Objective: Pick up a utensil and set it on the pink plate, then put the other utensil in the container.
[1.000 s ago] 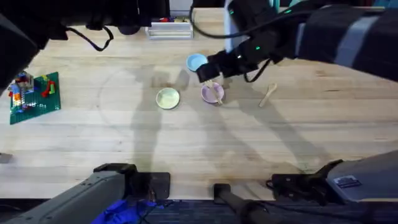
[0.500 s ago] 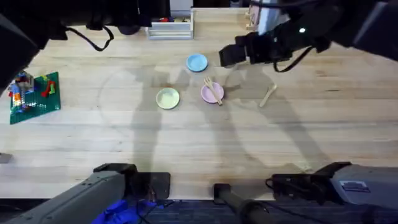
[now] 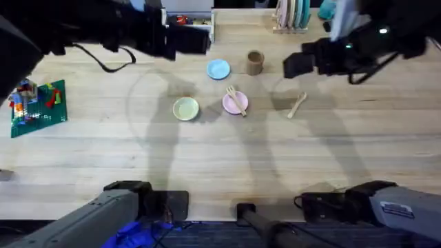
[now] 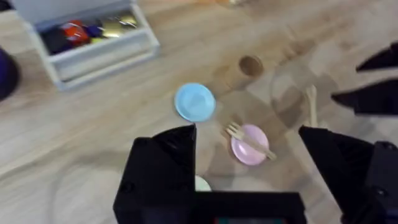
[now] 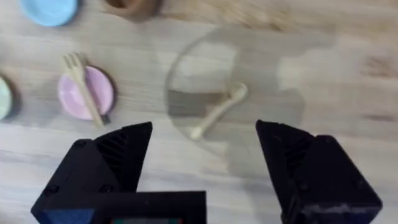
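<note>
The pale wooden fork (image 3: 236, 100) lies across the pink plate (image 3: 231, 105), with nothing holding it. On the bare table to its right lies the wooden spoon (image 3: 297, 105). The tan-brown cup (image 3: 255, 62) stands upright behind the plate. My right gripper (image 3: 296, 65) hovers open above the table just behind the spoon; in the right wrist view the spoon (image 5: 217, 112) lies between and beyond its fingers (image 5: 118, 155). My left gripper (image 3: 196, 41) is open near the back of the table, left of the cup. The left wrist view looks down on the fork (image 4: 249, 140) and cup (image 4: 250, 65).
A light blue plate (image 3: 218, 69) sits left of the cup and a yellow-green plate (image 3: 185, 109) left of the pink one. A white tray (image 3: 189, 24) and a dish rack (image 3: 293, 14) stand at the back edge. A Lego model (image 3: 38, 103) is far left.
My right gripper has drawn back to the right from over the pink plate, leaving the fork on it and uncovering the cup. The left arm has swung in along the back.
</note>
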Controlling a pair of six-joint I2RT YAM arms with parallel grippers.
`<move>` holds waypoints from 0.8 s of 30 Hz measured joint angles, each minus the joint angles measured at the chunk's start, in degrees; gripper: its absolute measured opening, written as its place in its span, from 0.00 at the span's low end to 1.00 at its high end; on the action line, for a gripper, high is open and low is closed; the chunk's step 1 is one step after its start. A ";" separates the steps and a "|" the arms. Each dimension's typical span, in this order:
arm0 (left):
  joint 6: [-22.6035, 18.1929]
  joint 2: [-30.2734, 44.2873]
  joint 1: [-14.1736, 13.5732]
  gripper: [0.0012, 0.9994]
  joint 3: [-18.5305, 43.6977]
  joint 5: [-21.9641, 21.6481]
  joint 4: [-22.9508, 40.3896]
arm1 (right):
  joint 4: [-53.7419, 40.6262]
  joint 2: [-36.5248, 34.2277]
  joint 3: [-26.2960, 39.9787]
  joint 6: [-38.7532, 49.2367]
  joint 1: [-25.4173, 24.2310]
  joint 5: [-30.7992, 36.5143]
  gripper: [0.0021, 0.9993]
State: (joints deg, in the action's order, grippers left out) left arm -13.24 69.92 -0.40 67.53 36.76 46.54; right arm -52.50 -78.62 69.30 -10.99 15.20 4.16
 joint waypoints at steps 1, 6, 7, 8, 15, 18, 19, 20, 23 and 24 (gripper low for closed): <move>-1.49 -0.01 0.00 0.99 0.00 1.26 1.40 | -0.90 0.48 0.00 0.11 -0.78 0.25 1.00; -9.31 -0.01 0.00 0.99 0.00 8.46 7.58 | -4.57 2.07 0.02 0.31 -3.90 0.90 1.00; -10.65 0.00 0.00 0.99 0.00 9.81 8.61 | -5.15 2.16 0.02 0.34 -4.24 0.98 1.00; -11.89 -0.01 0.00 0.99 0.00 11.01 9.57 | -5.76 2.15 0.02 0.33 -4.49 1.01 1.00; -17.20 -0.01 0.00 0.99 0.00 14.79 13.34 | -7.40 2.15 0.02 0.29 -4.63 0.98 1.00; -18.24 0.01 0.00 0.99 0.00 15.13 13.31 | -7.37 2.15 0.02 0.27 -4.61 0.98 1.00; -18.48 0.01 0.00 0.99 0.00 15.19 13.31 | -7.30 2.15 0.02 0.27 -4.63 0.98 1.00; -18.62 0.00 0.00 0.99 0.00 15.32 13.32 | -7.25 2.15 0.02 0.31 -4.63 0.99 1.00; -18.98 -0.01 0.00 0.99 0.00 15.70 13.34 | -7.13 2.13 0.03 1.29 -4.63 1.00 1.00; -19.04 -0.01 0.00 0.99 0.00 15.79 13.34 | -7.14 2.07 0.02 1.51 -4.63 1.00 1.00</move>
State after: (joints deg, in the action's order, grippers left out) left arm -32.28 69.91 -0.40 67.53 52.56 59.88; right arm -59.64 -76.55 69.32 -9.48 10.57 5.16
